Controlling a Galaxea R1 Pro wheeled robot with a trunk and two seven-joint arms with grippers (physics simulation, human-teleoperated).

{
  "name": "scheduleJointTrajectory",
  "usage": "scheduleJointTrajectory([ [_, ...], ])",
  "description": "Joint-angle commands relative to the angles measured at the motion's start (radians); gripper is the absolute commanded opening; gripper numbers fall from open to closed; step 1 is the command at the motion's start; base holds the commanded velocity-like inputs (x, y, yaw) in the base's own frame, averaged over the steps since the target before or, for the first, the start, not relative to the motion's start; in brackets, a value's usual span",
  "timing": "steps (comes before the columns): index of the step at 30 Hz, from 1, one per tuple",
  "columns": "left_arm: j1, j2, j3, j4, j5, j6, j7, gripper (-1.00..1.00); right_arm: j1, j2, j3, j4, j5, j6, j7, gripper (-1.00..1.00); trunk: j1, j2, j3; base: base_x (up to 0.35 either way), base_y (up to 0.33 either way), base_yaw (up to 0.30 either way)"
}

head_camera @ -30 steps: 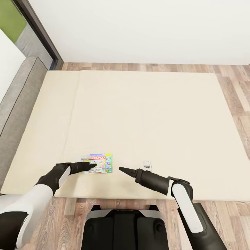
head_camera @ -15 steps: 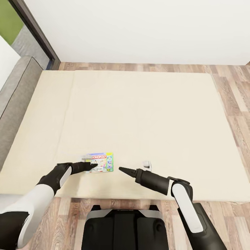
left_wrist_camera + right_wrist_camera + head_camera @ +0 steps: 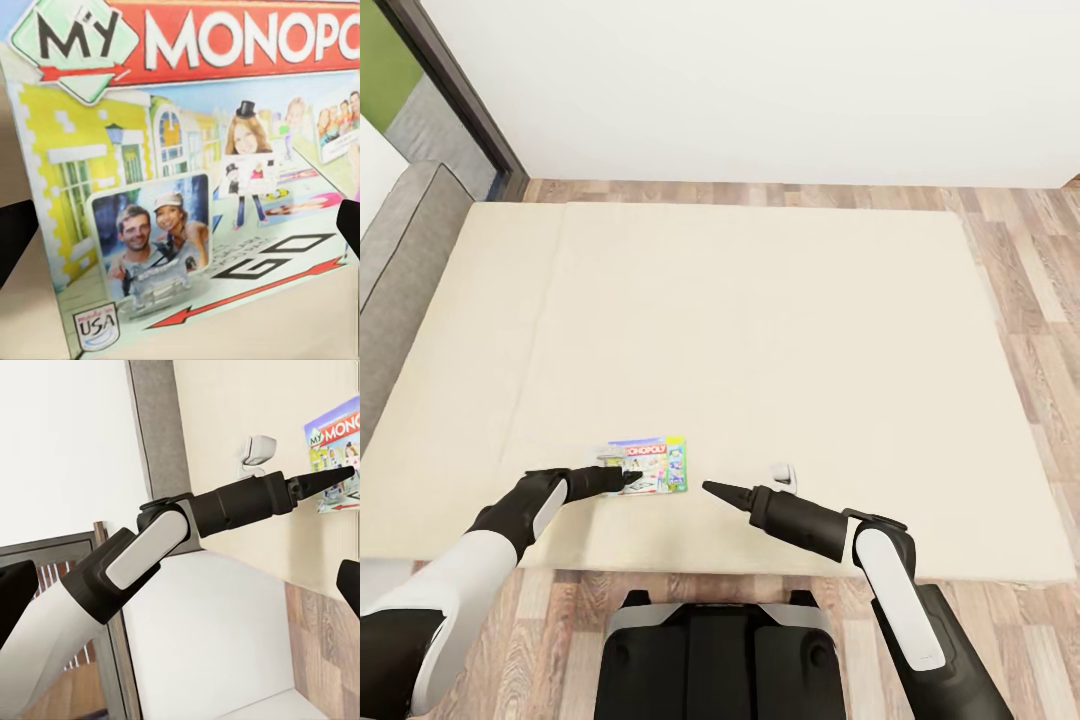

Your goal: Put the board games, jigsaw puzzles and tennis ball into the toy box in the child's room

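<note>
Lying flat on smooth beige bed [image 3: 760, 320]: glossy rectangular board game [image 3: 648, 467]; left gripper [image 3: 622, 480] fingers spread over it; right gripper [image 3: 710, 488] state unclear.

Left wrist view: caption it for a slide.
Open left gripper poised over the My Monopoly board game on the bed.

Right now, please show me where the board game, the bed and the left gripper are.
board game [image 3: 656, 467]: head view, middle of its printed cover.
bed [image 3: 760, 320]: head view, bare beige mattress.
left gripper [image 3: 628, 479]: head view, between its fingertips.
</note>
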Motion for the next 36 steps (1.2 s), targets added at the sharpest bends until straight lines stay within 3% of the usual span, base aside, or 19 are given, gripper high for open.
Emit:
scheduleJointTrajectory([
  [1,0.000,0.001,-0.007,-0.002,0.011,0.007,0.002,1.00,0.000,0.001,-0.001,0.000,0.006,0.004,0.007,1.00,0.001,-0.002,-0.001,0.000,-0.113,0.000],
  [36,0.000,-0.002,-0.007,-0.002,0.011,0.005,0.002,1.00,0.000,-0.002,-0.001,0.000,0.006,0.004,0.007,1.00,0.001,-0.002,-0.001,0.000,-0.153,0.000],
])
